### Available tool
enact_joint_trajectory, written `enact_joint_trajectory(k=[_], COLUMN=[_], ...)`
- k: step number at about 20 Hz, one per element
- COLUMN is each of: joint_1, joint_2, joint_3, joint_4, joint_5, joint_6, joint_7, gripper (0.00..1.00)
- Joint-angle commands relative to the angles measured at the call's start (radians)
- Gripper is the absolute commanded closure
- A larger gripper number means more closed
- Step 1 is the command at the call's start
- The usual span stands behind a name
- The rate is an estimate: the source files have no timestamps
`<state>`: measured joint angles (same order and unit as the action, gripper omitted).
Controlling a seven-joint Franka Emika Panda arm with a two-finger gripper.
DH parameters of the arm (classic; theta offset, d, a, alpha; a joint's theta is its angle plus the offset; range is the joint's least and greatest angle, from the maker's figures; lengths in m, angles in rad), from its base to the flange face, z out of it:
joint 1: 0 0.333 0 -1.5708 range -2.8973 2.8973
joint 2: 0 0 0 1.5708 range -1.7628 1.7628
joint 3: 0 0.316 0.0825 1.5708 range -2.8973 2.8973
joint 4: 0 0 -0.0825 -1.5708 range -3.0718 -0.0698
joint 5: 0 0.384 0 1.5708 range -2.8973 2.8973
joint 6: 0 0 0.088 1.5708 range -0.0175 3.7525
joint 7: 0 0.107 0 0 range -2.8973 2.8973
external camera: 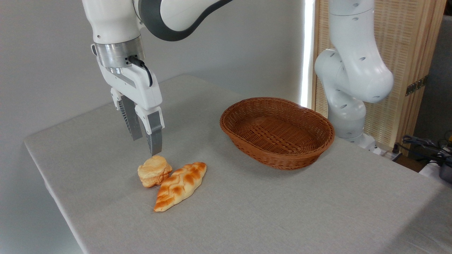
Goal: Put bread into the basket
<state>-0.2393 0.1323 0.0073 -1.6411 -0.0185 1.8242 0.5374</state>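
Jaws fully open, empty, poised just above bread. Braided loaf touches it at lower right; basket well right on table. Best descend straight, straddle bun only, avoid nudging loaf.

The white arm reaches down from above, wrist vertical, its claw pointing straight down over the table. The two grey fingers stand parted, holding nothing, tips clear of the table.
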Motion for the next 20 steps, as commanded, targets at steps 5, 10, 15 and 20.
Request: enact_joint_trajectory(k=[5, 10, 15, 20], joint_1=[-0.003, -0.003, -0.003, -0.002], joint_2=[0.000, 0.000, 0.000, 0.000], joint_3=[0.003, 0.003, 0.003, 0.005], joint_4=[0.003, 0.001, 0.003, 0.001], joint_5=[-0.001, -0.001, -0.001, -0.001], joint_6=[-0.011, -0.011, -0.011, -0.013], joint_7=[-0.014, -0.014, -0.013, -0.002], gripper=[0.00, 0.00, 0.00, 0.00])
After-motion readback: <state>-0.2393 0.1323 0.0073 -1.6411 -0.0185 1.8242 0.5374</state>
